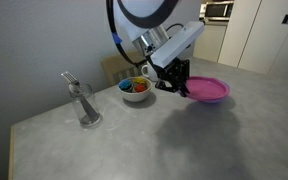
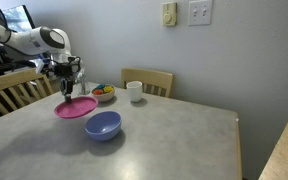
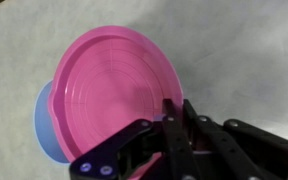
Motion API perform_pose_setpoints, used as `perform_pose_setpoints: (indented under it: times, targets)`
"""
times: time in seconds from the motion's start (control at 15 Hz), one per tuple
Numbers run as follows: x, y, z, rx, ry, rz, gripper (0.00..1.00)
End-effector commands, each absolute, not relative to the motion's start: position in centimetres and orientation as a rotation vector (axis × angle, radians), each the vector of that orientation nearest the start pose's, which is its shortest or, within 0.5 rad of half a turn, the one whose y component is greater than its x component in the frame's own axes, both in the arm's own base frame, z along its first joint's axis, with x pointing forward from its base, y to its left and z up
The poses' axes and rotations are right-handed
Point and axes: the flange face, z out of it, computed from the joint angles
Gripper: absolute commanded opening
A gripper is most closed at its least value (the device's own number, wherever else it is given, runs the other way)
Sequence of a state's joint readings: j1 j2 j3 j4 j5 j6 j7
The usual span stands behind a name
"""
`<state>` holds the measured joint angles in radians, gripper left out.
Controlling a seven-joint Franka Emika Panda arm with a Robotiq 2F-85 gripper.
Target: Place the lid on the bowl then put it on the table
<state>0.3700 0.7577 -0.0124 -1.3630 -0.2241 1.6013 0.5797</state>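
My gripper (image 3: 174, 112) is shut on the rim of the magenta-pink lid (image 3: 109, 95), which it holds flat above the table (image 2: 174, 140). In both exterior views the gripper (image 1: 174, 80) (image 2: 70, 88) grips the lid (image 1: 208, 90) (image 2: 75, 107) by its edge. The blue bowl (image 2: 103, 125) stands on the table, just beside and below the lid. In the wrist view only a blue crescent of the bowl (image 3: 44, 125) shows past the lid's left edge. The lid hides the bowl in an exterior view.
A small white bowl with colourful contents (image 1: 136, 90) (image 2: 103, 93) and a white cup (image 2: 135, 91) stand near the table's far edge. A glass with a utensil (image 1: 83, 105) stands apart. Wooden chairs (image 2: 148, 80) (image 2: 9, 90) stand at the table.
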Motion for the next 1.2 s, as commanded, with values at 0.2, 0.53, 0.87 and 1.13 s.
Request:
perform_pose_setpoints:
  times: [0.2,0.53,0.87,1.13]
  targets:
    - [62.9,13.2,24.1,-3.486,0.351,0.578,0.03]
    - [62.0,8.0,23.4,-3.474,0.398,0.610,0.03]
    - [62.1,5.4,23.5,-3.484,0.402,0.608,0.03]
    - [63.0,5.8,23.1,-3.460,0.373,0.503,0.03]
